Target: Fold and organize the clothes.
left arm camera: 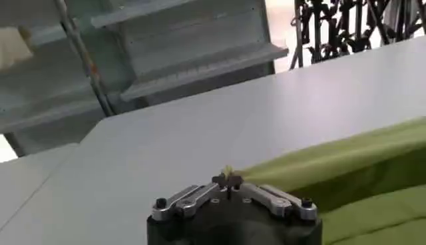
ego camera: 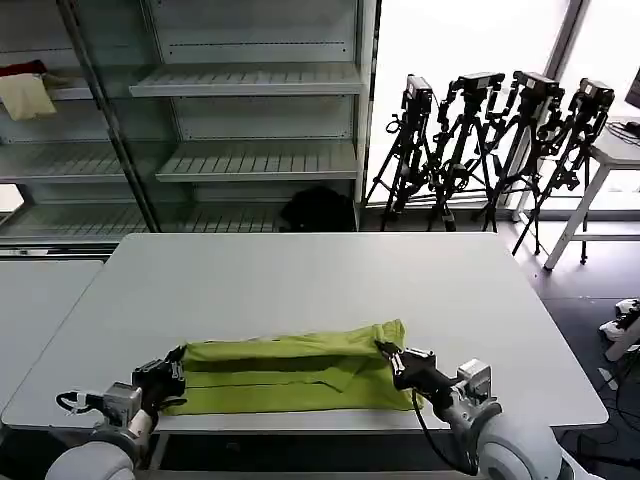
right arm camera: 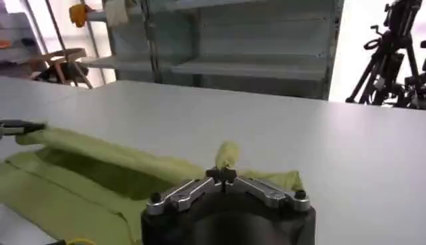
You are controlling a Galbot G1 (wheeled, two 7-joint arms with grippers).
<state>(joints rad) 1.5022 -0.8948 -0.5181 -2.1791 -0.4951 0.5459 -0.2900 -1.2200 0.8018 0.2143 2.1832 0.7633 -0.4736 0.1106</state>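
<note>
In the head view, the shirt (ego camera: 295,373) lay as a long green band near the front edge of the tabletop (ego camera: 320,280), its long axis running from side to side between our two arms. Our left gripper (ego camera: 176,374) sat at the band's left end and our right gripper (ego camera: 388,352) at its right end, the left one closer to its own end than the right one. The far long edge stood a little raised, and a loose pleat ran through the middle. We judged that the coming move turned on that edge: held at both ends, it had to travel across the short axis, toward or away from us, with both arms moving together so the band stayed straight.

In the left wrist view, our left jaws were together on a small tip of the green cloth (left arm camera: 229,174), and the fabric stretched away from them in a taut ridge over the bare tabletop. It looked like soft matte cotton, thin enough to fold sharply.

In the right wrist view, our right jaws were clamped on a little upright tuft of the shirt (right arm camera: 227,156), with the layered band running off toward the far left gripper (right arm camera: 20,126). The tabletop was smooth, pale grey and flat.
</note>
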